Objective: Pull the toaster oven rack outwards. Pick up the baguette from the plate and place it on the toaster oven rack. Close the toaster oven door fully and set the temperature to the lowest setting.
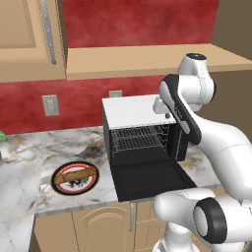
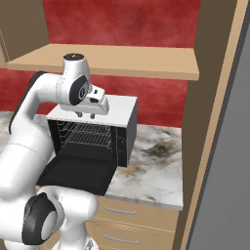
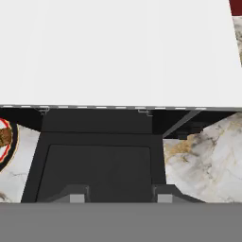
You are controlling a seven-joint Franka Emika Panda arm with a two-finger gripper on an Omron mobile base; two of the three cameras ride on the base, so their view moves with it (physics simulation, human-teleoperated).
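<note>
Hovering above the toaster oven (image 2: pixel 105 105), the fingers (image 2: pixel 85 115) stand apart, empty, over its lowered toaster oven door (image 1: pixel 150 179).

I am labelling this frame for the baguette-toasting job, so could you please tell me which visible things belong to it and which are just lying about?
Belongs to the job:
toaster oven
toaster oven rack, inside the cavity
toaster oven door, folded down open
baguette, lying on the plate
plate
gripper, above the oven's top

Just lying about:
wall outlet
wooden shelf
</note>
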